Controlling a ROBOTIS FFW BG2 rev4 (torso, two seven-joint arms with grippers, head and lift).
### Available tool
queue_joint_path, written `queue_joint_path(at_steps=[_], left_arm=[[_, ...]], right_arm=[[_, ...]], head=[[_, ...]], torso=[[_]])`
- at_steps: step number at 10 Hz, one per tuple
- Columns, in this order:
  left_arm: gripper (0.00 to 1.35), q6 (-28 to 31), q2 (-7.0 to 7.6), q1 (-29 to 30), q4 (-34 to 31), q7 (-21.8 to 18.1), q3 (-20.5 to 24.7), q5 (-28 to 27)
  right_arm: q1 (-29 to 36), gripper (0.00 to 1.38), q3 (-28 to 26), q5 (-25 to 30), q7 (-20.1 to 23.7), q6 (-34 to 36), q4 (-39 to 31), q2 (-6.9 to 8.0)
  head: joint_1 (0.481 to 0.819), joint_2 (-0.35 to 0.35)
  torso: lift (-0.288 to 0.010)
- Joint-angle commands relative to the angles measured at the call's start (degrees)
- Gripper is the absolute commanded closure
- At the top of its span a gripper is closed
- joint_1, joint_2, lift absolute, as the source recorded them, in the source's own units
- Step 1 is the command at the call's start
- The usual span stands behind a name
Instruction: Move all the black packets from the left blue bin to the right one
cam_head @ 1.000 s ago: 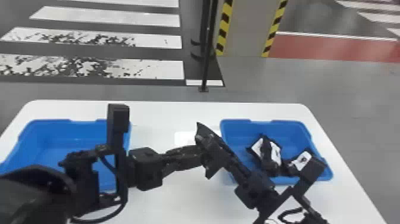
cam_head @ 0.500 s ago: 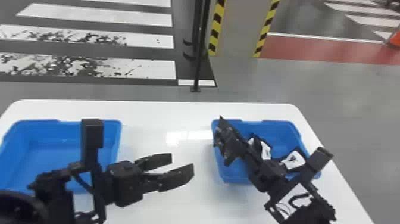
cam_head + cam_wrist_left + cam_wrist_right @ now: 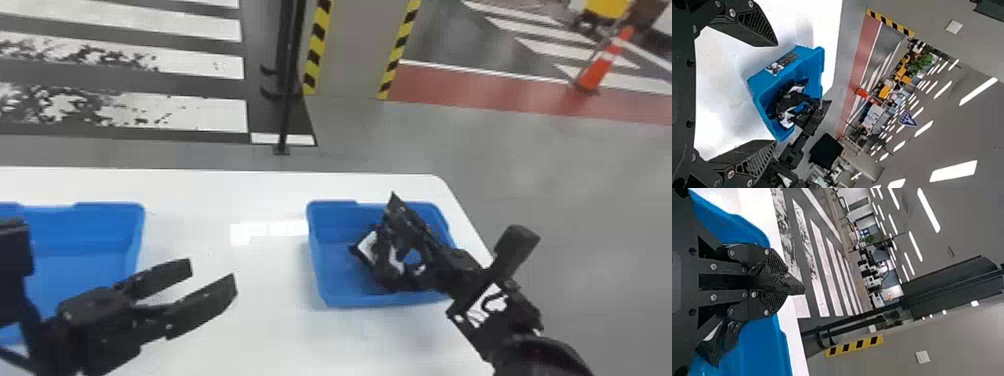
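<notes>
Packets (image 3: 369,256) in black, with white patches on them, lie heaped inside the right blue bin (image 3: 320,272). Above that bin I hold my right gripper (image 3: 398,217), its two fingers pinching one more black packet (image 3: 789,283), whose pointed end sticks out past the fingertips. Left of the right blue bin and apart from it, I have my left gripper (image 3: 210,270) over the white table (image 3: 270,325), its fingers spread. Farther left of that same bin sits the left blue bin (image 3: 112,212), partly hidden by my left arm (image 3: 100,320). Beyond the right blue bin and off to its right, an orange cone (image 3: 600,67) stands on the floor, by a red strip (image 3: 475,90)
</notes>
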Motion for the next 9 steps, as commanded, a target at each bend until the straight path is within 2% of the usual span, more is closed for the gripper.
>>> queue_joint_path(at_steps=[1, 2, 3, 4, 6, 9], left_arm=[[0.17, -0.4, -0.73, 2.7, -1.5, 0.0, 2.8, 0.0], [0.17, -1.1, -1.08, 4.3, -2.2, 0.0, 4.2, 0.0], [0.17, -2.6, -1.44, 5.5, -2.8, 0.0, 5.4, -0.1], [0.17, -6.3, -1.96, 6.5, -3.2, 0.0, 6.6, -0.4], [0.17, -17.3, -3.46, 10.0, -3.2, 0.1, 10.2, -2.5], [0.17, -35.5, -6.18, 20.6, -3.2, 2.5, 12.5, -5.1]], right_arm=[[-0.2, 0.61, -0.9, 0.3, 0.0, -0.5, 0.7, 0.04], [0.2, 0.23, -0.9, 0.8, 0.0, -1.6, 0.7, 0.04], [0.9, 0.07, -0.9, 1.7, 0.0, -3.0, 0.2, 0.13], [3.2, 0.12, -0.9, 3.3, 0.0, -4.5, -2.7, 0.48], [9.9, 0.14, 0.2, 6.6, 0.0, -8.6, -10.4, 1.97], [21.6, 0.14, 1.4, 12.2, -0.7, -15.1, -21.5, 6.19]], head=[[0.695, -0.311], [0.695, -0.313], [0.695, -0.305], [0.695, -0.295], [0.695, -0.268], [0.695, -0.133]], torso=[[-0.14], [-0.14], [-0.14], [-0.14], [-0.14], [-0.14]])
